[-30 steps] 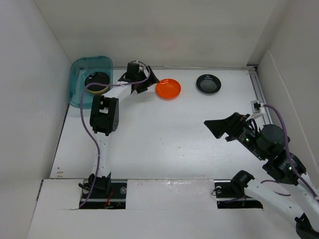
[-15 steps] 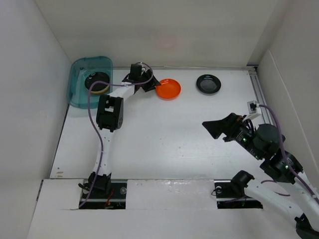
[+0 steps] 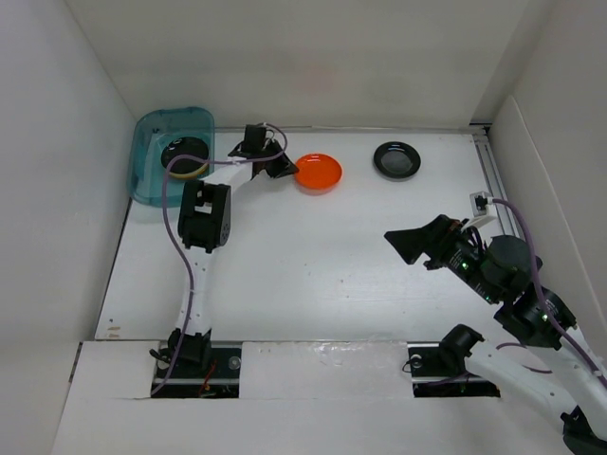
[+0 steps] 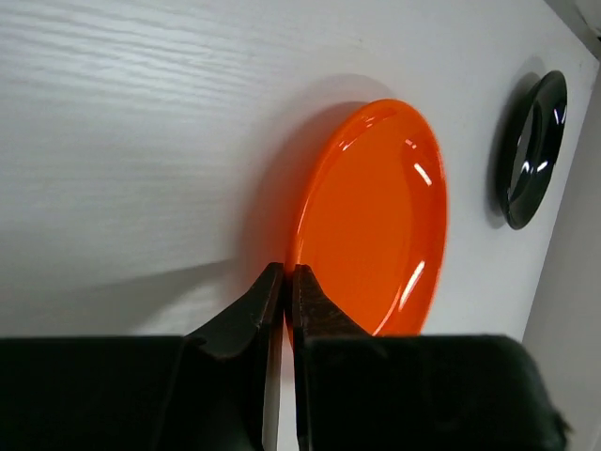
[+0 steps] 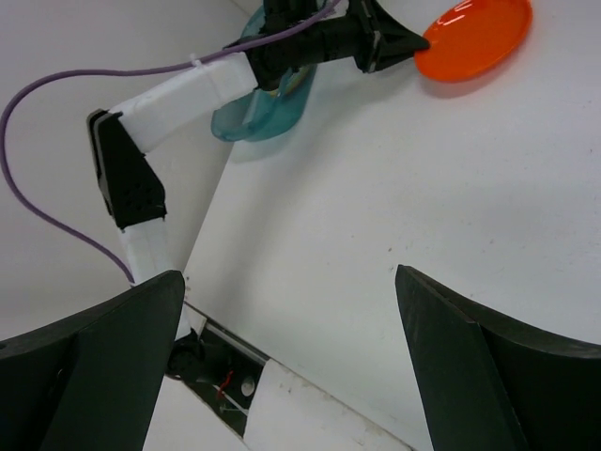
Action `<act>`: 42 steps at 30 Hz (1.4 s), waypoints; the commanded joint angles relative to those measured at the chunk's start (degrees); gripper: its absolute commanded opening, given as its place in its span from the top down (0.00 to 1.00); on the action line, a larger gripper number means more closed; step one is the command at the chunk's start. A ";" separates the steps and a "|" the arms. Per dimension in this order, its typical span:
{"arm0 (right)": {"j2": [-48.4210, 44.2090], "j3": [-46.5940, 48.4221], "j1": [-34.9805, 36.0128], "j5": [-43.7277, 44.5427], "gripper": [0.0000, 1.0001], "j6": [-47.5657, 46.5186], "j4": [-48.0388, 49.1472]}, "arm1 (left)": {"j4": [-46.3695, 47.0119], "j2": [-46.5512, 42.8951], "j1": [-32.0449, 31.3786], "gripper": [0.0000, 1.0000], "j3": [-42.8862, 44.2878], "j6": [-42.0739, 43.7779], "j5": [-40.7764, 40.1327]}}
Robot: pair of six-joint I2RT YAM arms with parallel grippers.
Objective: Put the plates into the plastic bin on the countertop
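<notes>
Left gripper (image 4: 285, 272) has just shifted onto the orange plate (image 4: 376, 216), fingers pinching its near rim. Grasp looks set; lift to teal plastic bin (image 3: 147, 142) prob. next. Right gripper (image 5: 289, 274) idles w/ fingers spread.

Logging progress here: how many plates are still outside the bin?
2. The orange plate lies far back on the countertop, rim pinched in the left claw; the black plate sits right of it. The bin holds stacked plates, some likely hidden.
</notes>
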 commanded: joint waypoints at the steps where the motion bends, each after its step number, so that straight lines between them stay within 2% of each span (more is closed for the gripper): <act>1: 0.13 0.16 -0.26 0.41 0.00 0.02 2.25 | -3.85 -15.52 4.86 1.00 -1.49 -0.79 -5.76; 5: 0.13 -0.37 -0.26 0.41 0.00 0.02 2.25 | -10.09 -24.67 12.68 1.00 -0.96 -1.32 -12.79; 10: -0.40 -0.90 -0.26 -1.43 0.00 0.02 3.39 | -19.49 -27.06 23.67 1.00 -0.34 -2.90 -20.18; 11: -0.40 -0.90 -0.26 -2.04 0.00 0.02 4.00 | -20.12 -27.58 26.73 1.00 -2.00 -2.90 -22.02; 15: -0.40 -0.90 -0.26 -2.05 0.00 0.02 4.01 | -19.51 -28.11 32.20 1.00 -6.92 -3.68 -27.91; 18: -0.93 -0.29 -0.26 -2.05 0.00 -0.51 4.01 | -16.88 -27.32 35.89 1.00 -9.13 -4.22 -26.44; 21: -0.93 0.33 -0.26 -2.05 0.00 -1.04 3.22 | -15.99 -23.91 36.96 1.00 -8.26 -3.00 -25.64; 24: -2.07 0.33 -0.26 -1.53 0.00 -1.04 2.08 | -17.31 -21.70 36.96 1.00 -3.78 -2.46 -24.50; 31: -2.07 -0.19 -0.26 -1.52 0.00 -1.04 2.07 | -16.08 -21.09 36.96 1.00 -3.77 -2.46 -22.65; 40: -1.54 -0.72 -0.26 -1.52 0.00 -0.51 3.13 | -16.17 -18.00 34.68 1.00 1.14 -1.93 -19.05; 42: -1.54 -0.72 -0.26 -1.52 0.00 -0.51 3.13 | -16.17 -16.34 33.97 0.94 1.77 -1.23 -18.09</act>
